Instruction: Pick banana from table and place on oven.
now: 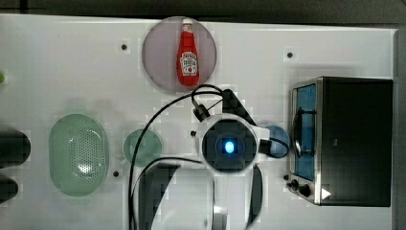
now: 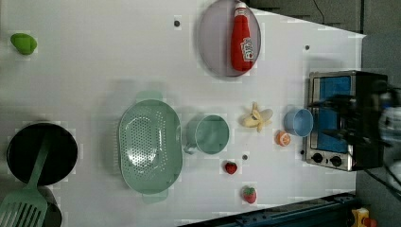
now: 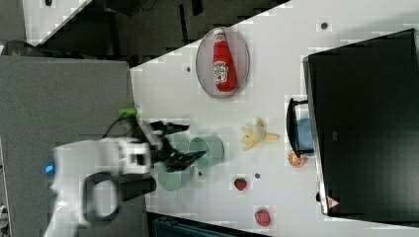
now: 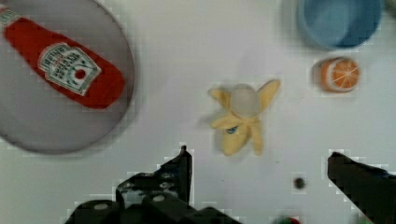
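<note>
The banana [image 4: 242,119], pale yellow with its peel splayed, lies on the white table [image 2: 94,71] between the green cup [image 2: 212,134] and the blue cup [image 2: 299,121]. It also shows as the banana [image 2: 257,118] in the left view and the banana [image 3: 258,134] in the right view. My gripper [image 4: 261,172] hangs open above the table with nothing between its black fingers [image 4: 180,168], and the banana lies just ahead of them. In the top view the arm [image 1: 230,146] covers the banana. The oven [image 1: 354,141] stands at the top view's right, its black top [image 3: 365,123] bare.
A ketchup bottle [image 1: 187,52] lies on a grey plate [image 1: 158,57]. An orange slice [image 2: 283,138] sits by the blue cup near the oven door. A green colander [image 1: 79,153], two strawberries [image 2: 231,167], a black pan with a spatula [image 2: 40,153] and a green fruit [image 2: 23,43] stand elsewhere.
</note>
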Controlling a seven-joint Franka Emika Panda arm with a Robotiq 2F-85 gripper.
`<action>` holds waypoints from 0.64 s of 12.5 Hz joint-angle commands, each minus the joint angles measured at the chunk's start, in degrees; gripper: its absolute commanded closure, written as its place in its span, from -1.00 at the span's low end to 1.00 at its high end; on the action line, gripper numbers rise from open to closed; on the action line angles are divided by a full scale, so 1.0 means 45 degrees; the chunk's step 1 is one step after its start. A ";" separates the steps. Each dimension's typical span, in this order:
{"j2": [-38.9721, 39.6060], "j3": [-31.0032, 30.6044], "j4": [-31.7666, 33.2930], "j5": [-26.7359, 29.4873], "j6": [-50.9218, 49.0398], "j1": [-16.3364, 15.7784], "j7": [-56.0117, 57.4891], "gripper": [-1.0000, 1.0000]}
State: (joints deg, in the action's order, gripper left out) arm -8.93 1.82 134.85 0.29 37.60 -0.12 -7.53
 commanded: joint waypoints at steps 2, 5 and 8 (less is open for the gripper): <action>0.1952 0.0079 0.1076 0.0015 0.2247 0.0183 -0.0377 -1.00; 0.3847 0.0075 0.1287 0.0021 0.3894 0.0181 -0.0377 -1.00; 0.5485 0.0058 0.1295 0.0030 0.5505 0.0179 -0.0390 -1.00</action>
State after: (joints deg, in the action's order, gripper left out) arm 15.79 1.92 139.99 -0.64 59.93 1.06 -7.62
